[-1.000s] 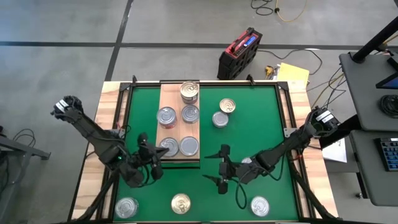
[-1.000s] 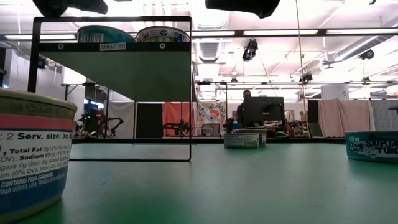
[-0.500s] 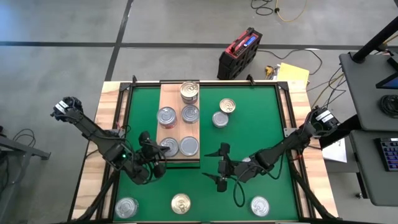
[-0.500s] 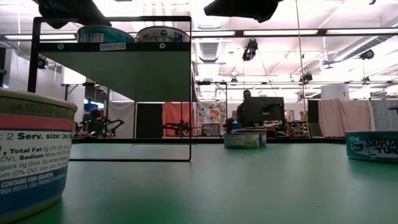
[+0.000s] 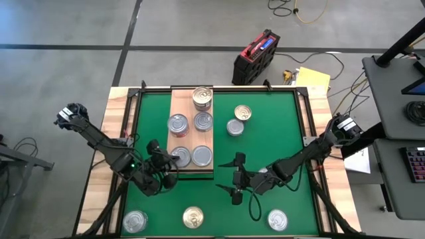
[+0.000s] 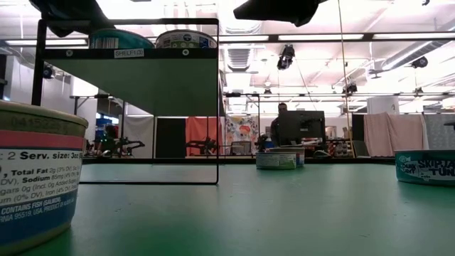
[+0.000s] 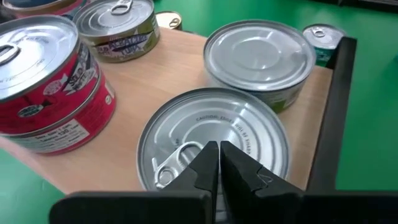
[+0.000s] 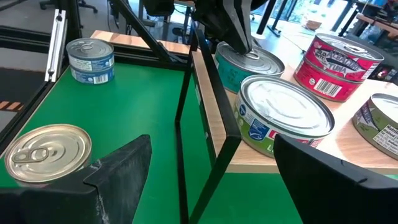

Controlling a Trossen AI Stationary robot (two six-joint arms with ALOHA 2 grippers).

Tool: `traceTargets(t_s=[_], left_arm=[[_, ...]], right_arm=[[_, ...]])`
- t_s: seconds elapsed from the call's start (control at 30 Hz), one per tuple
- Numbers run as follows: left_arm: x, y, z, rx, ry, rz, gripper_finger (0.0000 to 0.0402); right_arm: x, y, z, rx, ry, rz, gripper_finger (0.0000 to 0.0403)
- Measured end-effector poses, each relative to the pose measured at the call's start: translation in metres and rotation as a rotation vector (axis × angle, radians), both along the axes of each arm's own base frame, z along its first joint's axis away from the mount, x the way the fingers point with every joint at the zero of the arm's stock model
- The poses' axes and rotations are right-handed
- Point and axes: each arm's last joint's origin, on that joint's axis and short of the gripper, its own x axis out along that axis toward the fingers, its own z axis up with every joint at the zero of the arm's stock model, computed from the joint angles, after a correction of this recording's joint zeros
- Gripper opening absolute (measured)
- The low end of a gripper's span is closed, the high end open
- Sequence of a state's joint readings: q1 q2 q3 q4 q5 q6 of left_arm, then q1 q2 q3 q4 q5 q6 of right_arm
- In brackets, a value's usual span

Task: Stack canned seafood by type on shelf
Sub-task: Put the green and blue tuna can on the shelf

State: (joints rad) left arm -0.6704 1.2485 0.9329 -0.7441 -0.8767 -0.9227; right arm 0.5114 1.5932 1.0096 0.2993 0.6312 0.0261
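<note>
The shelf (image 5: 180, 99) is a light wooden board on a black frame at the mat's far left. It holds several cans, among them a red stack (image 7: 43, 81) and a plain-lidded can (image 7: 260, 59). My left gripper (image 7: 217, 148) is shut, its tips over the lid of the near-left can (image 5: 180, 156), just beside the pull tab (image 7: 171, 165). The right wrist view shows this gripper (image 8: 239, 40) slanting down onto that can. My right gripper (image 5: 235, 178) stands open above the mat, right of the shelf's near corner, with nothing between its fingers. My left gripper's shut fingertips (image 7: 208, 158) stand on or just over the lid (image 7: 249, 137) of the near-left can, next to its pull tab. They slant down from the table's near left side. I cannot tell whether they touch the lid. The can rests flat on the board.
Two cans (image 5: 243, 113) (image 5: 234, 127) sit on the green mat right of the shelf. Three more (image 5: 135, 221) (image 5: 193, 217) (image 5: 277, 220) lie along the near edge. The shelf's black frame post (image 8: 186, 112) stands in front of my right gripper.
My left gripper has crept toward the shelf's near-left can and tipped further downward, staying shut. The cans have not moved.
</note>
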Motion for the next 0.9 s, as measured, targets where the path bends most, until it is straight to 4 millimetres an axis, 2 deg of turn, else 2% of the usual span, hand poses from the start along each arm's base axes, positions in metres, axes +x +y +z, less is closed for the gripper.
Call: traceTargets(t_s=[0.63, 0.9], left_arm=[[0.002, 0.005, -0.002, 0.018, 0.019, 0.030, 0.0000], [0.003, 0.004, 0.013, 0.036, 0.029, 0.001, 0.0000]], right_arm=[[0.001, -0.002, -0.001, -0.005, 0.009, -0.006, 0.0329], [0.003, -0.008, -0.002, -0.018, 0.017, -0.045, 0.0325]])
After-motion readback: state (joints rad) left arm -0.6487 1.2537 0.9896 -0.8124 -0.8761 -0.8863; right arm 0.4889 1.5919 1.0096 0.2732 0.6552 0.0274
